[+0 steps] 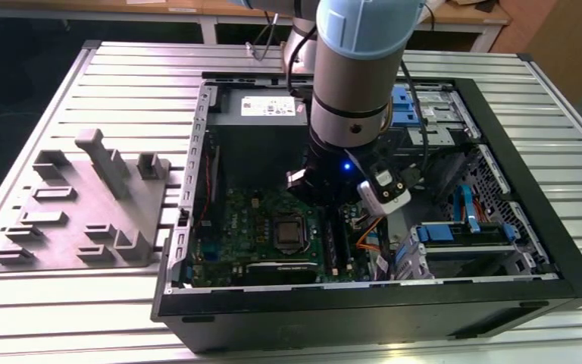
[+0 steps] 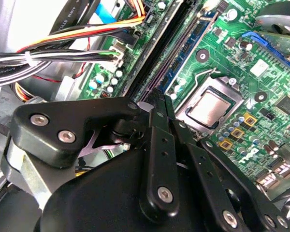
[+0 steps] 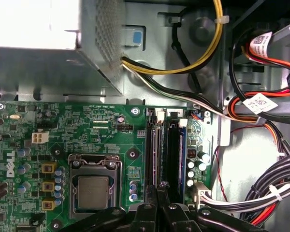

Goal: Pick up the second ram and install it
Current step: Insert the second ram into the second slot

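Observation:
My gripper is down inside the open computer case, over the memory slots beside the CPU socket. In both wrist views its black fingers stand close together, shut on a thin dark stick. That stick, the second ram, stands on edge along a slot of the green motherboard. It runs out from between the fingertips as a dark strip. A wider black slot and a blue slot lie beside it.
The grey moulded tray lies on the slatted table at the exterior view's left of the case. Orange, red and black cable bundles hang close to the slots. The power supply box sits behind the board, and blue drive brackets are on the exterior view's right.

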Robot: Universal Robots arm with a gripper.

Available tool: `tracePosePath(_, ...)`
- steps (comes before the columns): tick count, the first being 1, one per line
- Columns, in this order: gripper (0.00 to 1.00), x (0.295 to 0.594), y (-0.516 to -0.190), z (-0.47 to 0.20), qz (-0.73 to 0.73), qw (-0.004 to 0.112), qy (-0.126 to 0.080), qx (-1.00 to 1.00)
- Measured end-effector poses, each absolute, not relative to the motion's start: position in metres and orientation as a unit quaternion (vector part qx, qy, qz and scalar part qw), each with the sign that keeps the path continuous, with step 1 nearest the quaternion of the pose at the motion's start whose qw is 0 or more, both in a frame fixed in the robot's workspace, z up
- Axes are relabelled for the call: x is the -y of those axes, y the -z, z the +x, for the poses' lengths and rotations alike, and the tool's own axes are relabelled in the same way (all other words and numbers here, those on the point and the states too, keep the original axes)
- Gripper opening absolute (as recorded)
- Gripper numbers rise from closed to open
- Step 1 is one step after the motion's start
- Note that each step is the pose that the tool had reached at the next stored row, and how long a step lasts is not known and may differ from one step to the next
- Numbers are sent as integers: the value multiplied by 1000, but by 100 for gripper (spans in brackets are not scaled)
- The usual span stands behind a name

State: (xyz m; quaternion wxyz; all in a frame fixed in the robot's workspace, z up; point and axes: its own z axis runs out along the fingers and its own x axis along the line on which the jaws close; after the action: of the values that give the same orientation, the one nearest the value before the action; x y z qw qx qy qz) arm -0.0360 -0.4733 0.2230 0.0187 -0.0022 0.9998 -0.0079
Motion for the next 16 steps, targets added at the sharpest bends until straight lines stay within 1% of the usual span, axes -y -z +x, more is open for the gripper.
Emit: tracePosePath(16, 12, 473, -223, -36, 20, 18, 8, -1000)
